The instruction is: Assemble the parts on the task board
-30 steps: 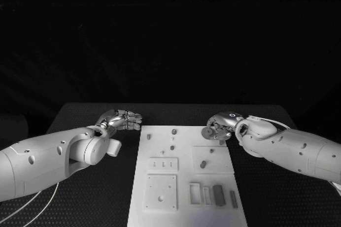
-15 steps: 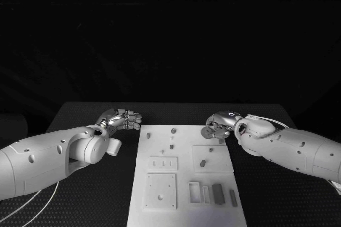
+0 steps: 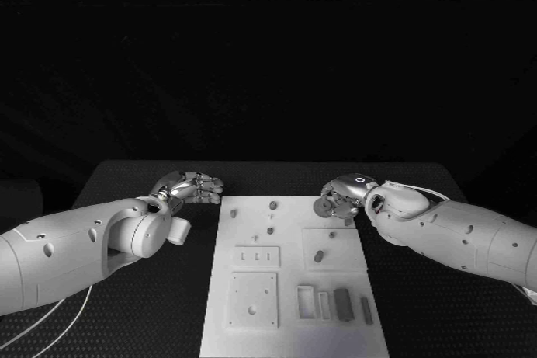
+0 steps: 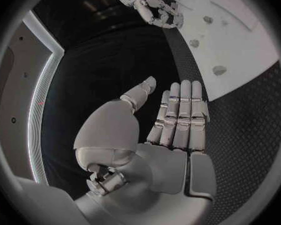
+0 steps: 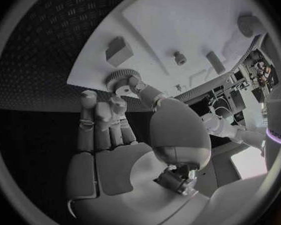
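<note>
Two arms, one board, so biggest stuff first: the black desk (image 3: 134, 179) carries the white task board (image 3: 293, 280) down its middle, long axis running away from the robot. Both white arms come in at the board's far end, the left arm (image 3: 67, 253) off the left edge and the right arm (image 3: 459, 234) off the right.

The left hand (image 3: 192, 189) hovers over bare desk just beside the board's far left corner. From its wrist camera the fingers (image 4: 181, 110) lie straight and side by side with the thumb a bit apart, and nothing is in them, so it's open and idle.

The right hand (image 3: 339, 199) is the busy one. It sits at the board's far right corner, pinching a small toothed gear (image 5: 120, 79) between thumb and fingertip, other fingers loosely extended. In the head view the gear (image 3: 324, 208) hangs just over the board's far right edge.

Small bits: grey parts lie on the board, including a short peg (image 3: 274, 206) near the far end, a short round peg on the raised square block, and a bar (image 3: 344, 307) at the near end.

The key relation, as I read it: the board's pegs lie inward and toward the robot from the gear, so the right hand is clearly the nearer one. My guess is the gear has to go flat-face-down onto a peg, axis upright. Which peg, I can't tell.
</note>
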Tool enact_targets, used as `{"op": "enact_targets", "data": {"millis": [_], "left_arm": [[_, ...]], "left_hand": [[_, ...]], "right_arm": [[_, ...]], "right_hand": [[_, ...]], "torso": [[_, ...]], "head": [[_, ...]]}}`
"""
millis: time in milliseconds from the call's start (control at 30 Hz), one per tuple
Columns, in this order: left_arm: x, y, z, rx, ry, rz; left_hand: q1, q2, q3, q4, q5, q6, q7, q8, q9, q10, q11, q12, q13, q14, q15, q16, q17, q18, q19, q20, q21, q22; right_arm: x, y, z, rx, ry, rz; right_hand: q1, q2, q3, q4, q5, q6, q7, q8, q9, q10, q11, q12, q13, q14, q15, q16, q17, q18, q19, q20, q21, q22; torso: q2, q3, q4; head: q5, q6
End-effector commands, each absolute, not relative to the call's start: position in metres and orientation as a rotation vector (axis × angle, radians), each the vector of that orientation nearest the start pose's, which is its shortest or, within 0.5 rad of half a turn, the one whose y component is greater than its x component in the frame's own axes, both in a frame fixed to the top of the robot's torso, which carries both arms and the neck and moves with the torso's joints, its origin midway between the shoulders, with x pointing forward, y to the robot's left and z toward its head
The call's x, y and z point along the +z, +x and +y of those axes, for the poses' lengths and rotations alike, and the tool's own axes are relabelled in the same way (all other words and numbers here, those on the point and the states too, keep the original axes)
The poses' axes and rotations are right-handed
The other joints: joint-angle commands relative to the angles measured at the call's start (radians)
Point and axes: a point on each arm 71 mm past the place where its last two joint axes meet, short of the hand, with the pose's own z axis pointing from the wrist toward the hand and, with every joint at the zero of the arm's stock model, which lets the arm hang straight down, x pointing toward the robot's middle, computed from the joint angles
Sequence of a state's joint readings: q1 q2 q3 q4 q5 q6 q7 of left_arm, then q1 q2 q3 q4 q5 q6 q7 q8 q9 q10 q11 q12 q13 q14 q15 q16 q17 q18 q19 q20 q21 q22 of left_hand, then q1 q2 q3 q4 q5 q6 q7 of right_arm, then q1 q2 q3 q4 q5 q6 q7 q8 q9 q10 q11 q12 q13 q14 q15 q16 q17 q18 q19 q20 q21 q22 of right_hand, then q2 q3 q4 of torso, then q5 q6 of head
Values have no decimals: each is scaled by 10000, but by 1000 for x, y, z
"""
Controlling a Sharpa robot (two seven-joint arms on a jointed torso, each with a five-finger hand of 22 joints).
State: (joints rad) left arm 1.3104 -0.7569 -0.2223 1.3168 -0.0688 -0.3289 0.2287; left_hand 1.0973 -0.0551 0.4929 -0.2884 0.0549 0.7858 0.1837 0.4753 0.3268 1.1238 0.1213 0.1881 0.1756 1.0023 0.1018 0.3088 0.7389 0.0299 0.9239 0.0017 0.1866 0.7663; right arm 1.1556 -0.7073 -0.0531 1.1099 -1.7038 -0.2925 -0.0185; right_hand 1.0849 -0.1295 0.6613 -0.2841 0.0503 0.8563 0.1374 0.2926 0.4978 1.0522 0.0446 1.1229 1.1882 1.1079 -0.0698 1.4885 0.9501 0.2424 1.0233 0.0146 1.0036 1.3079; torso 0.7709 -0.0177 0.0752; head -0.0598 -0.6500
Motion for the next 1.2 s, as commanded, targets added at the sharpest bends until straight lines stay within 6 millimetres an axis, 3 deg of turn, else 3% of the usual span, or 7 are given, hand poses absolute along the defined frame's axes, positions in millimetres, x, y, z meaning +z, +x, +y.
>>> {"op": "enact_targets", "data": {"millis": [33,200,433,533,633,767,1200], "left_arm": [[-206,523,231,-12208,-10541,16123],[-206,523,231,-12202,-10542,16122],[-206,523,231,-12180,-10557,16126],[-206,523,230,-12185,-10558,16134],[-206,523,231,-12177,-10565,16137],[-206,523,232,-12148,-10577,16116],[-206,522,231,-12058,-10623,16088]], "left_hand": [[70,-52,-23,-3,17,42,24,-50,17,40,29,-42,17,-13,12,-47,15,87,38,18,-44,-13],[68,-53,-23,-2,17,40,26,-54,18,39,31,-46,18,-14,13,-50,16,86,37,19,-46,-13],[66,-56,-23,-1,17,33,29,-62,18,37,33,-52,19,-15,14,-55,20,84,36,19,-49,-14],[66,-56,-22,0,17,33,30,-63,19,37,33,-53,20,-16,14,-57,20,84,36,20,-50,-14],[64,-57,-22,0,18,32,31,-66,20,37,34,-55,20,-16,15,-59,22,83,35,20,-51,-15],[64,-57,-22,1,18,31,31,-67,21,37,34,-57,21,-16,15,-60,23,83,35,20,-52,-15],[66,-88,-21,-4,18,1,45,-99,22,2,50,-93,18,-35,23,-86,30,80,23,24,-68,-19]], "right_arm": [[-251,533,-250,2823,-4242,17023],[-255,532,-248,2834,-4277,17136],[-257,532,-247,2943,-4153,17409],[-258,532,-247,3212,-3742,17658],[-258,532,-247,3371,-3446,17703],[-254,531,-245,3455,-3193,17352],[-220,528,-227,3324,-2613,15602]], "right_hand": [[34,-179,18,-7,-1,681,-1,60,23,-387,-176,62,-27,24,-70,59,-18,194,31,-52,52,186],[-40,-307,21,108,-2,699,-6,50,18,-310,-181,196,-60,85,-70,157,-40,194,104,-72,110,181],[-187,-286,33,305,-1,825,-39,92,37,-227,-210,430,-63,145,-88,293,-68,194,172,-109,191,181],[-247,-88,44,387,-1,1021,-100,194,91,-220,-262,493,-88,151,-122,333,-91,194,170,-127,217,183],[-331,453,-22,243,-2,1199,-184,286,165,-178,-343,567,-144,172,-197,396,-127,194,147,-156,274,198],[-439,672,-74,105,-1,1287,-223,324,211,-150,-381,603,-200,187,-233,433,-160,194,146,-168,314,193],[-639,381,-65,228,0,1357,-264,328,273,-42,-426,653,-333,433,-288,510,-38,194,287,-234,392,162]], "torso": [[-3,-2,-6],[-3,-3,-3],[-6,-5,-4],[-8,-9,-7],[-7,-10,-6],[-10,-11,-20],[-12,-15,-7]], "head": [[21,-2],[3,-39],[3,-38],[7,-34],[4,-41],[1,-3],[-7,95]]}}
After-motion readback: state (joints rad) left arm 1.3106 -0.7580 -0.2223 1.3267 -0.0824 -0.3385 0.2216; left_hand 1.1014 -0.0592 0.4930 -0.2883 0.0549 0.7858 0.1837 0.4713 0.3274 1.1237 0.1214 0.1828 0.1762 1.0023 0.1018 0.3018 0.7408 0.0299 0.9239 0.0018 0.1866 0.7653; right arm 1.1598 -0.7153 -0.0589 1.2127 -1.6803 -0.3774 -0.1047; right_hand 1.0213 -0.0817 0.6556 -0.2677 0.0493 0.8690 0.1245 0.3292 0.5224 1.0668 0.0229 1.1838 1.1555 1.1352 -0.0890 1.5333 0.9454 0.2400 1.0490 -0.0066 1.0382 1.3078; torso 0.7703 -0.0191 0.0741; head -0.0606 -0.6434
